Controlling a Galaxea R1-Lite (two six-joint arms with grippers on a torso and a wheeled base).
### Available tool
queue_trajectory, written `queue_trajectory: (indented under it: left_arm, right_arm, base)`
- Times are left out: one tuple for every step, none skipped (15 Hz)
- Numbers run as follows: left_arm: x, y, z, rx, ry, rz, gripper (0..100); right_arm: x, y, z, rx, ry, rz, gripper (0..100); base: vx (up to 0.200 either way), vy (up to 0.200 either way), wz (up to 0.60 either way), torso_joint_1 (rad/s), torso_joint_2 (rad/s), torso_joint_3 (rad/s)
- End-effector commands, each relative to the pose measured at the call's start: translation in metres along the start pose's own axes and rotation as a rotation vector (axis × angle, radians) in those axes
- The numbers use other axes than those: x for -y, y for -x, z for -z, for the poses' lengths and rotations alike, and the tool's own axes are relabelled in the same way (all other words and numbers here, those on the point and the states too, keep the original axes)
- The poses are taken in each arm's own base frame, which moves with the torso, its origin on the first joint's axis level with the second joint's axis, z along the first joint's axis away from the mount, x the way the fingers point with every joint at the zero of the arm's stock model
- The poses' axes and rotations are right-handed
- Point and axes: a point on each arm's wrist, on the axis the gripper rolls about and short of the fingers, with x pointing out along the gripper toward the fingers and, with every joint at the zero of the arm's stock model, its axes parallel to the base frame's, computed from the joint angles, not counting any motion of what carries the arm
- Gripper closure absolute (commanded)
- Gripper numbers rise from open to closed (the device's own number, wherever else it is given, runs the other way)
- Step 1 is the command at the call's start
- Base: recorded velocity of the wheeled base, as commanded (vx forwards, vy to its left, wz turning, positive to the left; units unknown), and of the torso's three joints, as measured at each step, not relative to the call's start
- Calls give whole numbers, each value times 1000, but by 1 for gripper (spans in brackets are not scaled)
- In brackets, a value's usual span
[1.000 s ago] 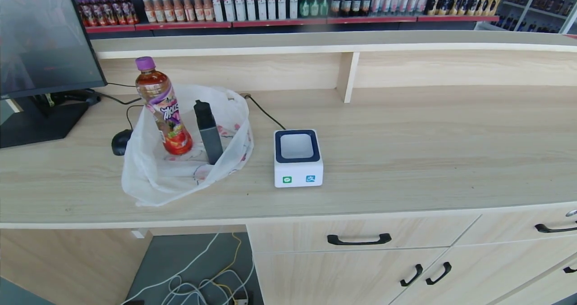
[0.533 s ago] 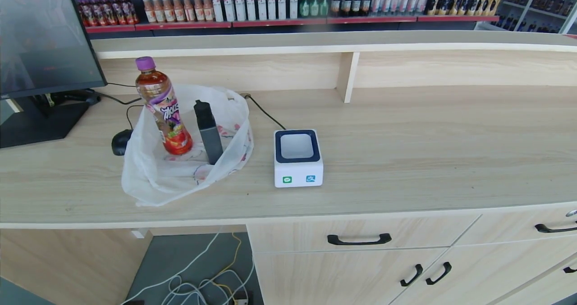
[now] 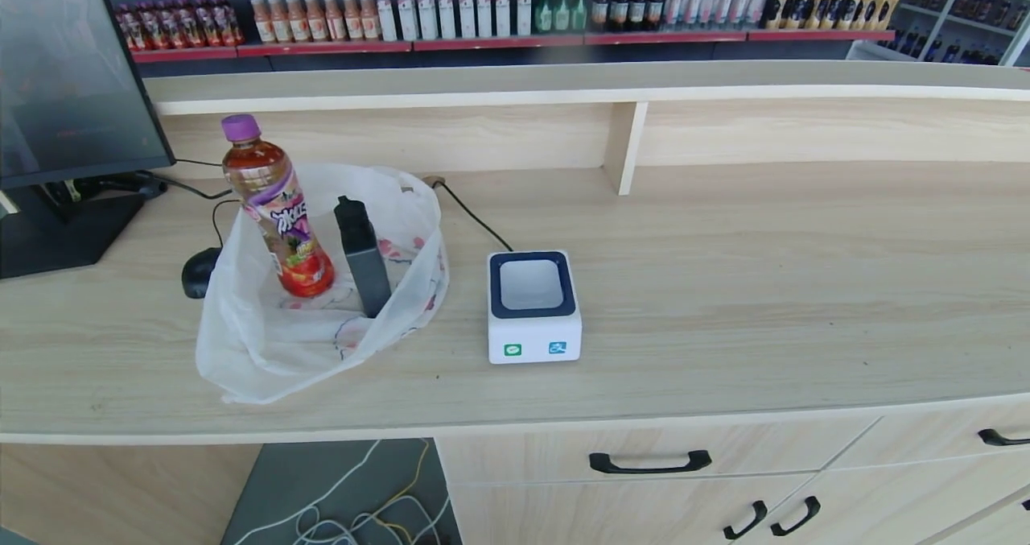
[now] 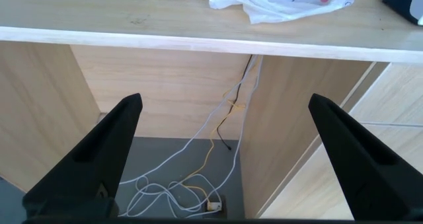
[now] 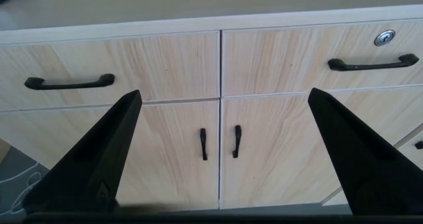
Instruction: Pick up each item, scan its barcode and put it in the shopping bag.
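A tea bottle (image 3: 278, 211) with a purple cap stands upright inside the white shopping bag (image 3: 265, 344) on the counter's left part. A dark grey, tall slim item (image 3: 362, 259) stands upright in the bag beside it. To the right of the bag sits the white barcode scanner (image 3: 533, 307) with a dark-framed window. My left gripper (image 4: 225, 98) is open, below counter height, in front of the open bay under the bag (image 4: 277, 2). Also open and holding nothing, my right gripper (image 5: 225, 98) faces the drawer fronts under the counter.
A monitor (image 3: 64, 70) and a black mouse (image 3: 197, 273) stand left of the bag. A cable (image 3: 471, 215) runs from the scanner to the back wall. Loose cables (image 4: 198, 178) lie on the floor in the bay. Drawer handles (image 5: 69, 83) stick out near the right gripper.
The head camera has shifted, so the whole picture sits lower and slightly left. The bottle, bag, dark item and scanner have kept their places on the counter.
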Motion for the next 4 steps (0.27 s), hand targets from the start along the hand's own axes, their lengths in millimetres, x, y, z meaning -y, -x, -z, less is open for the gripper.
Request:
queue_trajectory:
  left_arm:
    - [0,0,0,1,0,0,0]
    - [0,0,0,1,0,0,0]
    - [0,0,0,1,0,-1,0]
    - [0,0,0,1,0,-1,0]
  right_arm:
    - [0,0,0,-1,0,0,0]
    - [0,0,0,-1,0,0,0]
    - [0,0,0,-1,0,0,0]
    - [0,0,0,-1,2,0,0]
  base:
    - [0,0,0,0,0,0]
    - [0,0,0,0,0,0]
    - [0,0,0,0,0,0]
    - [0,0,0,0,0,0]
